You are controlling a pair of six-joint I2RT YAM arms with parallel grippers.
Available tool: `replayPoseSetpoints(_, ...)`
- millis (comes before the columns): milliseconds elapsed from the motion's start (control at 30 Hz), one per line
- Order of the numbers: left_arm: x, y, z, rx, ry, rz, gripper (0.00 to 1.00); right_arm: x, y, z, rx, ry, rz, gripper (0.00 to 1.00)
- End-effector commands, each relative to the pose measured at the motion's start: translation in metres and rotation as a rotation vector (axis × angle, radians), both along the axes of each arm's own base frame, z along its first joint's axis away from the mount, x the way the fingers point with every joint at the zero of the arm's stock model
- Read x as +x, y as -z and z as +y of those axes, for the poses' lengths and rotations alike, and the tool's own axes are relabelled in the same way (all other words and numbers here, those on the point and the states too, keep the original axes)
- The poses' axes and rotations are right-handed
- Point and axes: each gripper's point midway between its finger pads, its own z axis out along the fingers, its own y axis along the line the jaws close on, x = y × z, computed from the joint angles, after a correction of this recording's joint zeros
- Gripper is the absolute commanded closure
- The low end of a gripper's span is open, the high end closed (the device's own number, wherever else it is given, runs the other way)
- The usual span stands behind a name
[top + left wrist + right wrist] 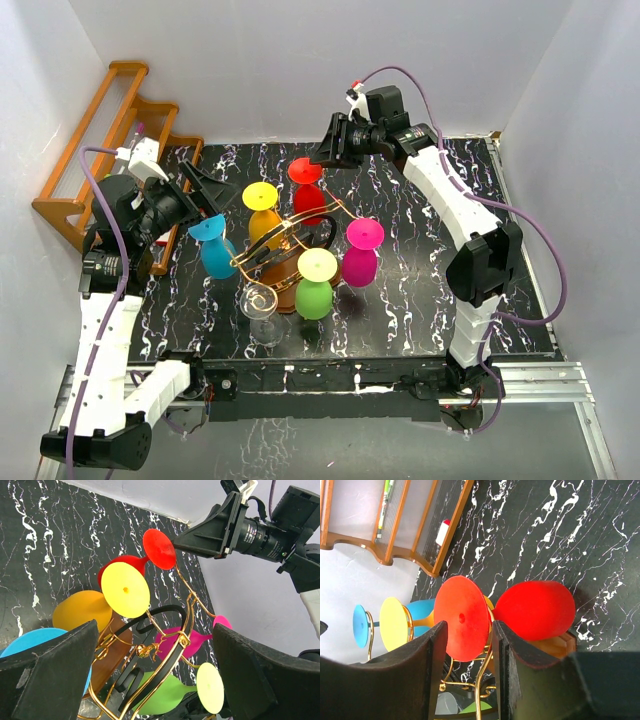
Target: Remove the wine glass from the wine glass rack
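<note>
**Top external.** The wine glass rack [285, 240] stands in the middle of the black marbled table [420, 300]. Upside-down glasses hang from its gold wire arms. The red wine glass [306, 188] is on the far side, with an orange glass with a yellow foot [262, 205], a blue glass [213, 250], a green glass [315, 290] and a magenta glass [361, 255] around it. A clear glass [260, 318] hangs upside down at the rack's near-left side. The right gripper [322, 155] reaches in from the far right, its tips just beside the red foot. The left gripper [212, 195] hovers left of the rack, near the blue glass. A stepped wooden shelf [95, 150] sits at the far left.

**Left wrist.** The left gripper's jaws are spread wide and hold nothing; the rack and its glasses lie beyond them. Across the rack, the right gripper's tip meets the rim of the red foot.

**Right wrist.** The right gripper's fingers [427, 675] stand partly apart. The red foot disc shows in the gap between them, and the red bowl lies to the right of the right-hand finger (contact between pads and glass cannot be told). The red wine glass hangs on the rack.
</note>
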Motion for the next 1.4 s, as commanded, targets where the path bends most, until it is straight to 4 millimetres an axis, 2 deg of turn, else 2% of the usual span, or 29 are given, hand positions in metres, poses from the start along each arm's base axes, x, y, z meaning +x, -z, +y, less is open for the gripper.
replayPoseSetpoints(0,-0.006,-0.004,-0.001,-0.003,0.004,-0.02,0.05,0.002,-0.03,0.006,0.027,0.0,-0.087,0.57)
replayPoseSetpoints(333,-0.006,-0.003,-0.001,-0.008,0.005,-0.018,0.05,-0.006,-0.035,0.016,0.039,-0.022,-0.093,0.58)
replayPoseSetpoints(567,-0.006,-0.003,-0.001,-0.009,0.004,-0.019,0.05,-0.013,-0.042,0.022,0.06,-0.036,-0.1,0.66)
replayPoseSetpoints(833,-0.007,-0.002,-0.002,-0.012,0.007,-0.016,0.05,-0.016,-0.043,0.024,0.063,-0.04,-0.099,0.67)
replayPoseSetpoints(1200,-0.007,-0.002,-0.002,-0.015,0.006,-0.014,0.07,-0.011,-0.038,0.021,0.046,0.005,-0.084,0.91)
replayPoseSetpoints(1367,-0.007,-0.003,-0.001,-0.014,0.005,-0.015,0.07,-0.009,-0.046,0.011,0.05,0.069,-0.103,0.92)
